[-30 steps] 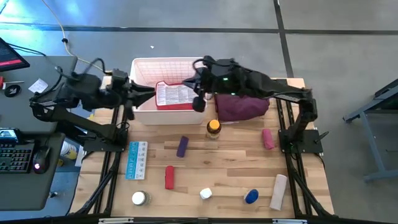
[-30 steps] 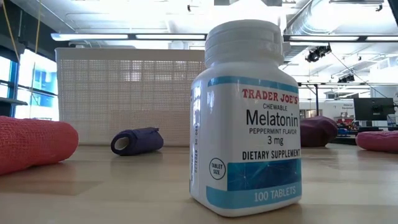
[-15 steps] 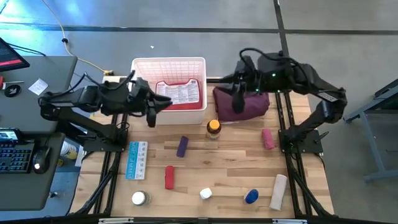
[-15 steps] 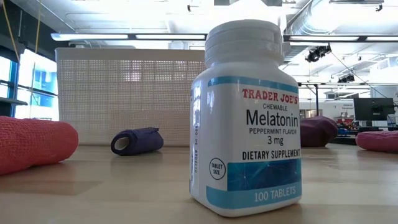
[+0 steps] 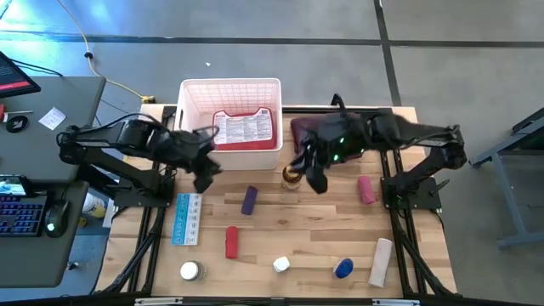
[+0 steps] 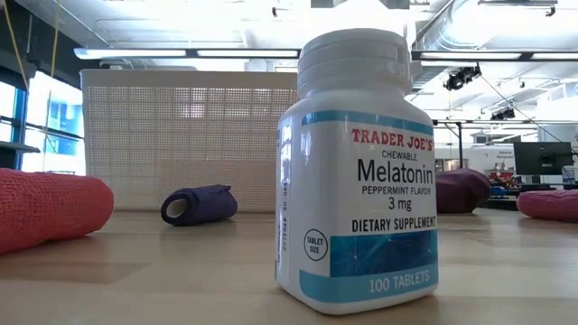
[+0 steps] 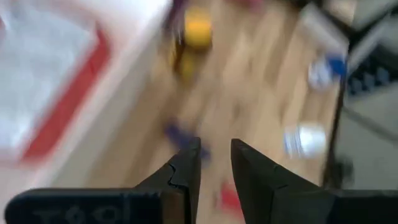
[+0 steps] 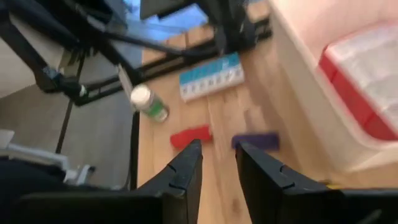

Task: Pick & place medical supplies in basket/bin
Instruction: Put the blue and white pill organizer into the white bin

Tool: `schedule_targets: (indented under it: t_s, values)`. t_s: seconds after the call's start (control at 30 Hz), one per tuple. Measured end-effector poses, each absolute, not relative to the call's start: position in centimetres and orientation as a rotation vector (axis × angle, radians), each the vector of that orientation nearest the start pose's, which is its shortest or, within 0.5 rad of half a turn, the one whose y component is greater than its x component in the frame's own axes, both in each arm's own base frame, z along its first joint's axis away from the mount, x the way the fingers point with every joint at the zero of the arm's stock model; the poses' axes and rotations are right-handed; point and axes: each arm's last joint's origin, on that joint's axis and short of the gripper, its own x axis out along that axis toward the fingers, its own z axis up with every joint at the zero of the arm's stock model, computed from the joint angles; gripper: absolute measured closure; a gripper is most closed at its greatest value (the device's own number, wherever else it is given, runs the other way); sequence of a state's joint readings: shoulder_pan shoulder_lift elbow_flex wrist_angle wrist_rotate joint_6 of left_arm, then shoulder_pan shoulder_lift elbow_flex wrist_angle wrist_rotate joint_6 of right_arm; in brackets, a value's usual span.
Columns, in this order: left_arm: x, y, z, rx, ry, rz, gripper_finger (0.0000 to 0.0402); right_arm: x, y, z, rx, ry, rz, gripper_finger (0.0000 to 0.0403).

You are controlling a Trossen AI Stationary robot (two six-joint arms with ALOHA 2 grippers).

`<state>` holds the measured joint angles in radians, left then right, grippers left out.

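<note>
The white basket [image 5: 229,119] sits at the far side of the table, and the flat red first-aid case [image 5: 245,128] already lies inside it. A moment ago both arms were up at the basket, with the case already lying in it. Now both arms have pulled back over the wood. So one thing is done, and the next pick can start.

The right gripper [image 5: 311,174] is still high in the air and, seen from above, overlaps the small bottle with the yellow cap [image 5: 291,174], just in front of the dark red cloth bundle [image 5: 306,130]. Its two fingers stand a little apart, with nothing between them. That bottle looks like its next pick.

The left gripper [image 5: 204,174] hangs just in front of the basket. Its fingers are a little apart too, and empty.

Many things still wait on the table: the purple roll [image 5: 249,200], the red roll [image 5: 231,241], the pink roll [image 5: 366,189], the blue and white box [image 5: 186,218], and the white tube [image 5: 382,262].
</note>
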<state>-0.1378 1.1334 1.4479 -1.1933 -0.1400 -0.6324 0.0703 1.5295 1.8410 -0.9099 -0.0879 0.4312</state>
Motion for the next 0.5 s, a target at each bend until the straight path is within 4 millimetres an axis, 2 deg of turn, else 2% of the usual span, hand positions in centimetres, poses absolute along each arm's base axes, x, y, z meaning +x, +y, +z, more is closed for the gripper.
schedule_targets:
  t_s: [0.07, 0.2, 0.37, 0.5]
  values:
    - [17.3, -2.3, 39.1, -0.537, 0.994, 0.311, 0.0277, 30.6, 3.1, 43.4, 0.441, 0.658, 0.026, 0.0317]
    - [16.4, -2.5, 38.2, -0.672, 1.175, 0.421, 0.0277, 31.1, 4.3, 41.4, 0.473, 0.702, 0.024, 0.0317]
    - [16.1, -3.2, 37.7, -0.816, 1.290, 0.453, 0.0277, 31.6, 5.4, 39.5, 0.516, 0.717, 0.009, 0.0310]
    - [16.3, -4.1, 36.5, -0.854, 1.348, 0.512, 0.0277, 32.1, 6.0, 38.3, 0.572, 0.708, 0.007, 0.0299]
